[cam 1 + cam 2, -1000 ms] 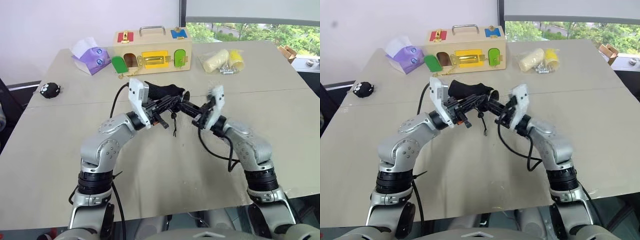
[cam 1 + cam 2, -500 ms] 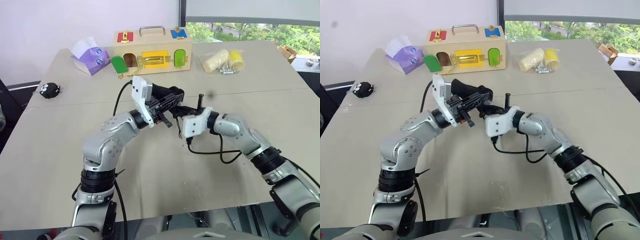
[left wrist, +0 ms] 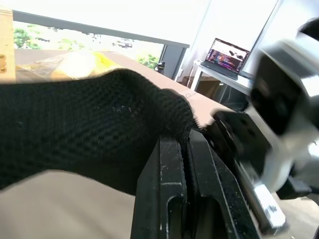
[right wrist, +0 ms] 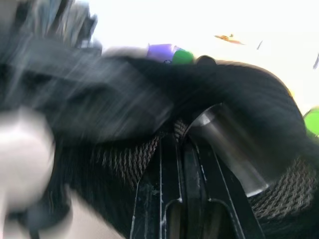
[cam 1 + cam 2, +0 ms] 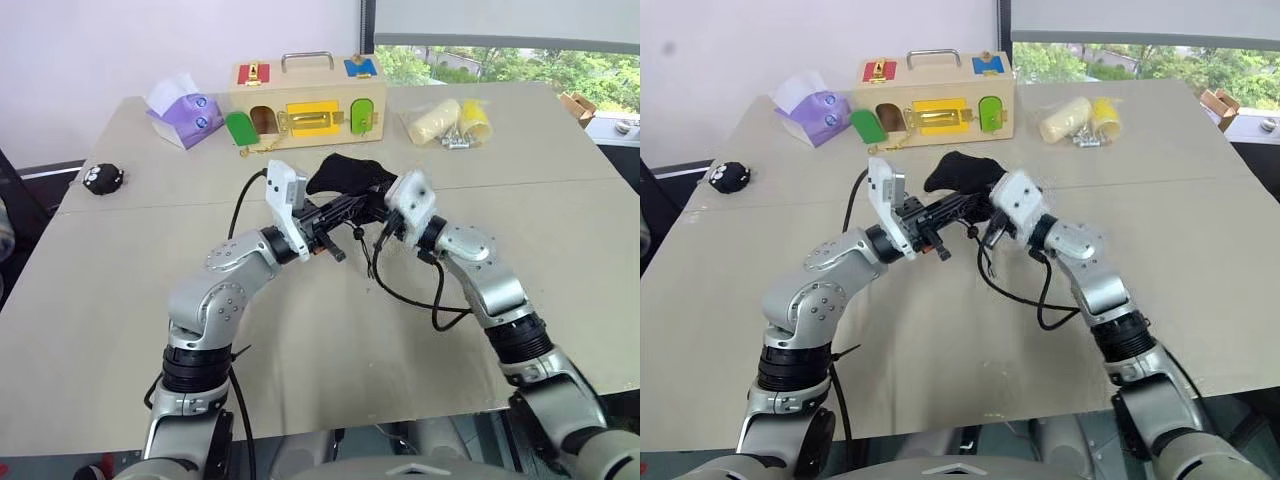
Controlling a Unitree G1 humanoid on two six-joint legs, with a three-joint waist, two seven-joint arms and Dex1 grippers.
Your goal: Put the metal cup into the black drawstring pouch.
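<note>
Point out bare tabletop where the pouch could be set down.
Bare: the table on the robot's right, and the left stretch below the black fuzzy toy. Crowded: the far edge, with tissue pack, wooden latch box and yellow rolls.

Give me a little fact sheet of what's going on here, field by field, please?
Held up: black drawstring pouch, above the table
Left hand: shut on the pouch's edge
Right hand: shut on the pouch fabric
Metal cup: seen inside the pouch in the right wrist view
Behind: wooden latch box, purple tissue pack, yellow wrapped rolls
Far left: small black fuzzy toy
</note>
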